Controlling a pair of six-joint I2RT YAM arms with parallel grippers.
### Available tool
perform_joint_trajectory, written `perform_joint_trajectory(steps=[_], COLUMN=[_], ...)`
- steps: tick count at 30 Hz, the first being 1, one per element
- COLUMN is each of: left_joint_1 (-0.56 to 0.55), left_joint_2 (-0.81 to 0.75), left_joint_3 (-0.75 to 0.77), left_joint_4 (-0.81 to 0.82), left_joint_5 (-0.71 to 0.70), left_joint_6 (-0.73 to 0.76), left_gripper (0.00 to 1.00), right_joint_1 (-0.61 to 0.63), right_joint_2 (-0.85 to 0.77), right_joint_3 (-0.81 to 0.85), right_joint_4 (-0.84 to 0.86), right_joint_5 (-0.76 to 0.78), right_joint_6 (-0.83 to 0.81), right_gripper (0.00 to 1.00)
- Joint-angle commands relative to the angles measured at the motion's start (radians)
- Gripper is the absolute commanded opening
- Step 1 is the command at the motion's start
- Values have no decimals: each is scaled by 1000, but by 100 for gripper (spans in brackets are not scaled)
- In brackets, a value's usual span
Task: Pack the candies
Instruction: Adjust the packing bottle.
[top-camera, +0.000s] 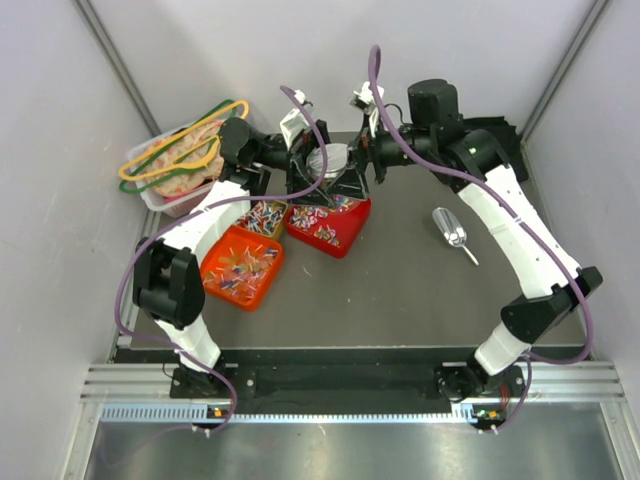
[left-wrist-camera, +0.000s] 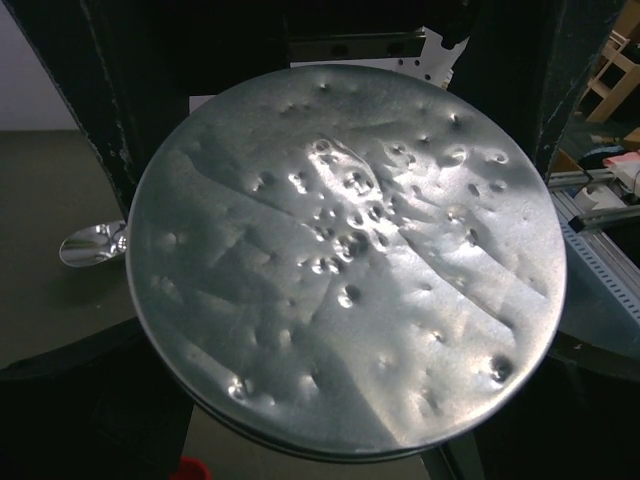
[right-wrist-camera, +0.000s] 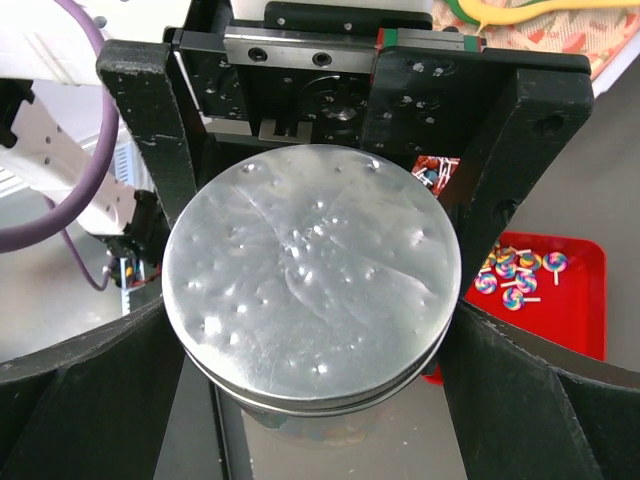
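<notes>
Candies (top-camera: 243, 265): loose in trays (top-camera: 350, 236), unpacked
Tin (right-wrist-camera: 310, 280): lidded; I'd open it first
Left fingers (left-wrist-camera: 70, 410): spread, flanking tin to steady it
Right fingers (right-wrist-camera: 80, 400): spread, opposite side

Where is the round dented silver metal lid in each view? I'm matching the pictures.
Top external: round dented silver metal lid, upper centre, just above the red square plastic tray.
Left wrist: it fills the middle.
Right wrist: centre of picture.
Shared landmark: the red tray, also at right in the right wrist view.

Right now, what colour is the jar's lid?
Plain silver metal, dimpled all over; the right wrist view shows the lid best.
</notes>
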Motion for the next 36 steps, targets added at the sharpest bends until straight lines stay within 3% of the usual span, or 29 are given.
perform_joint_trajectory(steps=[1,8,11,14,17,18,19,23,28,33,36], left_joint_1=[-44,-46,-46,-46,-46,-46,-46,-41,22,98,132], left_joint_2=[7,12,13,15,15,15,15,15,9,-5,-17], left_joint_3=[8,0,5,5,5,5,5,3,-13,-26,2], left_joint_4=[25,28,28,28,31,30,30,31,-38,-59,-174], left_joint_5=[13,13,12,15,16,18,16,16,-31,-73,-129], left_joint_6=[15,15,15,15,15,15,12,10,31,38,109], left_gripper=[99,99,99,99,99,99,99,99,99,99,99], right_joint_1=[104,141,155,162,167,167,166,167,162,147,135], right_joint_2=[39,67,76,80,76,73,68,47,16,-4,-8], right_joint_3=[56,63,86,94,86,85,83,83,99,100,111], right_joint_4=[177,209,203,197,187,184,181,151,95,75,72], right_joint_5=[-119,-15,42,54,64,67,70,84,103,111,111], right_joint_6=[70,120,120,115,106,101,91,40,-27,-47,-50], right_gripper=[99,99,94,86,67,52,45,40,23,19,17])
